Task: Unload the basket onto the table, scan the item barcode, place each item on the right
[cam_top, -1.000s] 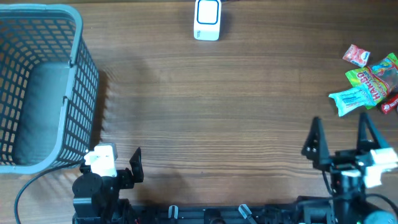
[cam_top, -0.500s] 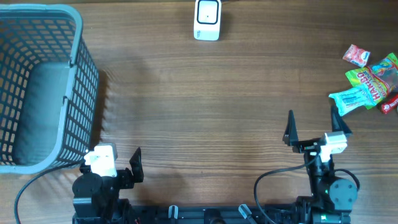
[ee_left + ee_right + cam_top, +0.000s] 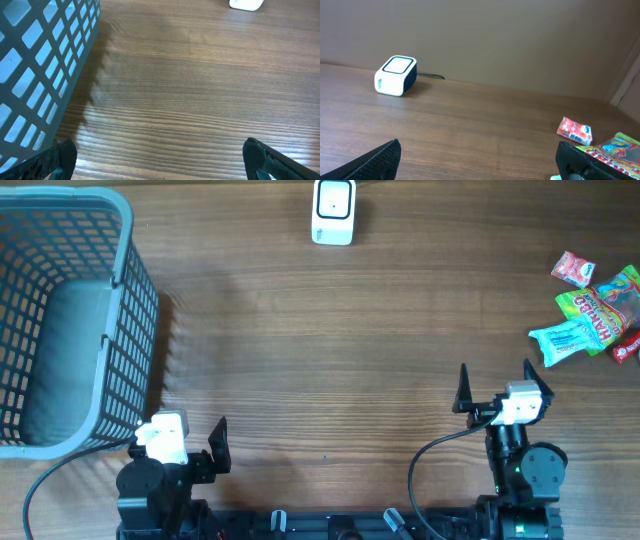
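Table: wooden top that carries everything; the middle lies between the arms and the goods.
Basket: grey mesh, far left, just beside the left arm and well apart from the packets.
Right gripper: jaws spread wide, nothing between them, low on the right side of the table.
Left gripper: jaws wide as well and holding nothing, parked by the basket corner.
Snack packets: small pile at the right edge, ahead of the right gripper and off to its right.
Scanner: white box at the far edge, centre, well apart from the pile.
Blue packet: nearest piece of the pile to the right gripper; long axis runs roughly left to right, slightly tilted.
Red packet: farthest of the pile, with what looks like a barcode facing up.
Nearer arm: the right one, by a clear margin; its reach likely goes forward and rightward, jaws across the packet's short side.
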Motion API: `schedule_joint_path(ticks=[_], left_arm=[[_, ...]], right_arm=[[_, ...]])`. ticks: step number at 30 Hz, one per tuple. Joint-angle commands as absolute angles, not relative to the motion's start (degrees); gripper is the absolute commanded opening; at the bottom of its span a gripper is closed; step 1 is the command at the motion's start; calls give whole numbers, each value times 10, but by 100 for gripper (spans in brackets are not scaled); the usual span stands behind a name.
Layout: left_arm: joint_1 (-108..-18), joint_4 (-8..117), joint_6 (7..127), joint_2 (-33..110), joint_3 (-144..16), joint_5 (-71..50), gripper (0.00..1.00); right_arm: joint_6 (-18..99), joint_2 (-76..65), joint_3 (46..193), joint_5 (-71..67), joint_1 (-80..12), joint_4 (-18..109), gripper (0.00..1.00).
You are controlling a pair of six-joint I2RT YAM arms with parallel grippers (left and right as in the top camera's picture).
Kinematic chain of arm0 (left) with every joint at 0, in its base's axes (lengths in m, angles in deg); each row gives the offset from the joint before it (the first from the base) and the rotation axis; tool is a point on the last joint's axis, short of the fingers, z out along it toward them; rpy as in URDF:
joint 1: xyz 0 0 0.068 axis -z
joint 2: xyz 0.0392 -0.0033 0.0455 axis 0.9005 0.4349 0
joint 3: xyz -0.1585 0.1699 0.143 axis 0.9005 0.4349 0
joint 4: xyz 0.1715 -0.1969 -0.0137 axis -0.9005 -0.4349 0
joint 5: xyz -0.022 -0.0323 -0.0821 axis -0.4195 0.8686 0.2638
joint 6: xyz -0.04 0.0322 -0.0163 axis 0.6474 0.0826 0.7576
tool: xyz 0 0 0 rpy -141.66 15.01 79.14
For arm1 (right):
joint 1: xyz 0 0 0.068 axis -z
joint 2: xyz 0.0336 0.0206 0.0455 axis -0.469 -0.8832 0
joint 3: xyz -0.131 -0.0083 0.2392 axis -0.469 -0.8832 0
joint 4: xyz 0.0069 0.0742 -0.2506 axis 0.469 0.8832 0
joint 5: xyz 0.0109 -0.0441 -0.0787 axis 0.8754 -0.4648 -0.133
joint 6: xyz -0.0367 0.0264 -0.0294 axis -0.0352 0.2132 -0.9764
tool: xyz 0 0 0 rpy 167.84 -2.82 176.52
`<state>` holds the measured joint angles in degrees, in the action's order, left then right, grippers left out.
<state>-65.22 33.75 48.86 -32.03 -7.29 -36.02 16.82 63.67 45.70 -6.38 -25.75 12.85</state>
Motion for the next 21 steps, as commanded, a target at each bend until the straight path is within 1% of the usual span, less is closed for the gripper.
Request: schedule_joint_path(ticks=[1,21], left_arm=[[-648,339,490,-324,-70,-364,100],[-648,339,490,-324,-70,-364,100]], right_arm=[[158,633,457,-73,-263,126,100],[158,647,457,-73,-263,126,100]])
